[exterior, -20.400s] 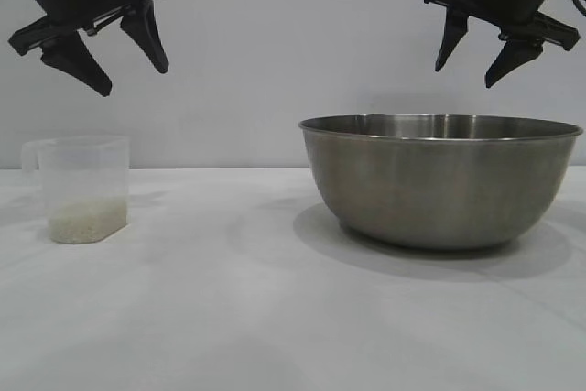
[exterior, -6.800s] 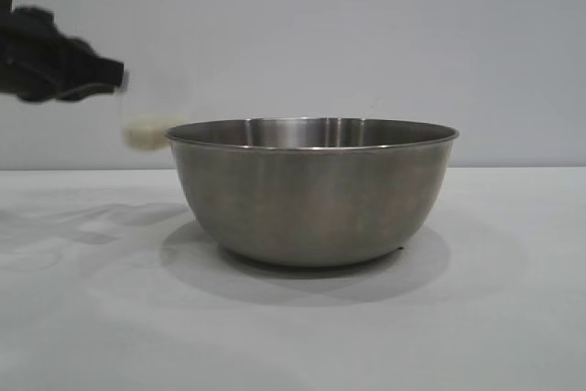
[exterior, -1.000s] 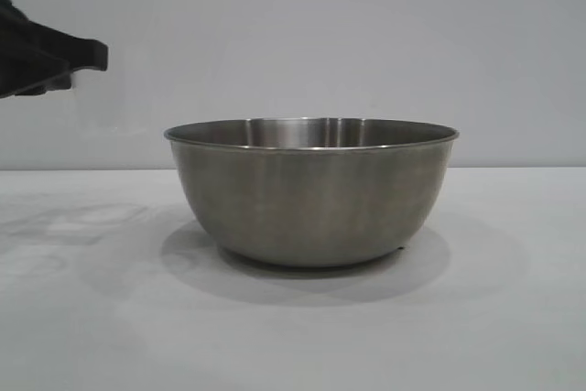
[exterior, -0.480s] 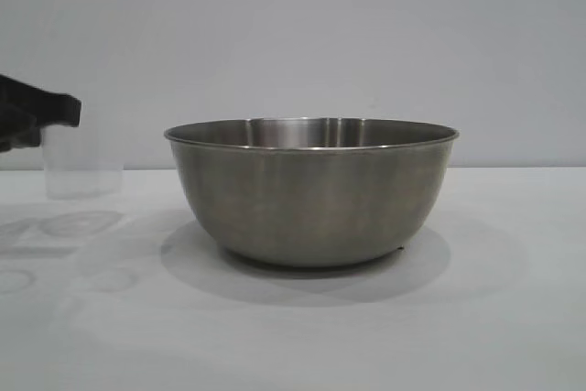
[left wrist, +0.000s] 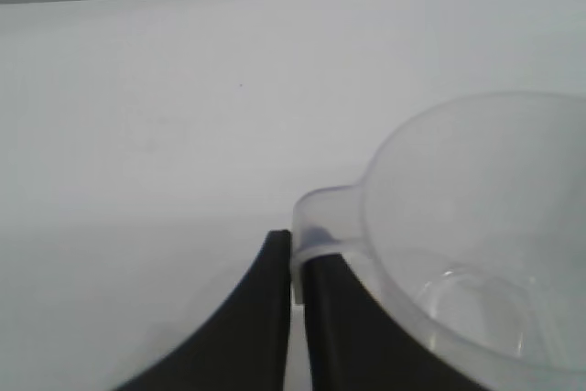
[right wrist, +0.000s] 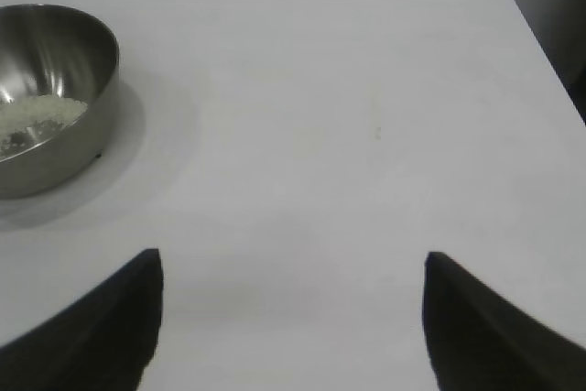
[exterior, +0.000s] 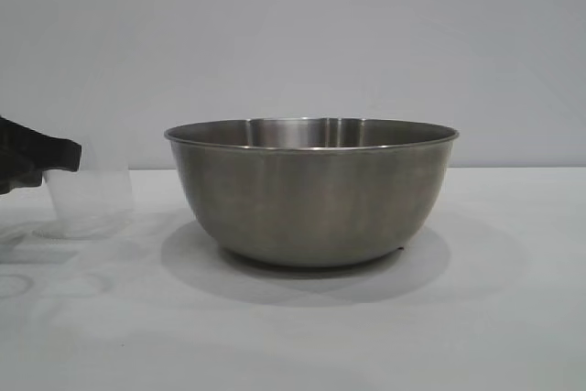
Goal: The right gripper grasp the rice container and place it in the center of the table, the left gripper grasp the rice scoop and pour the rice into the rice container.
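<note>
Rice scoop (exterior: 90, 200) first, at the far left of the exterior view: the clear cup stands upright on the white table (exterior: 513, 318), well left of the rice container (exterior: 311, 191) and apart from it, and it looks empty. The left gripper (left wrist: 298, 267) sits just beside it, its two black fingers (left wrist: 261, 318) nearly together and pinching the loop handle between them; in the wrist view only a thin sliver of gap shows, so I read it as a grip on the handle that may be just starting to slacken. The step in hand looks like setting the emptied scoop down. To do that well, I would want the base flat on the table before the fingers part, then a small, even opening and a straight pull back along the handle's line, so the light cup is not dragged or tipped. The scoop's long axis runs vertical, mouth up, with the handle pointing away from the bowl toward the claw. Moving right, the steel bowl sits upright near the middle of the table, and the rice (right wrist: 37, 116) lies as a pale heap in its bottom. Farther right, the right gripper (right wrist: 293, 318) is parked over bare table, fingers spread wide and holding nothing.
</note>
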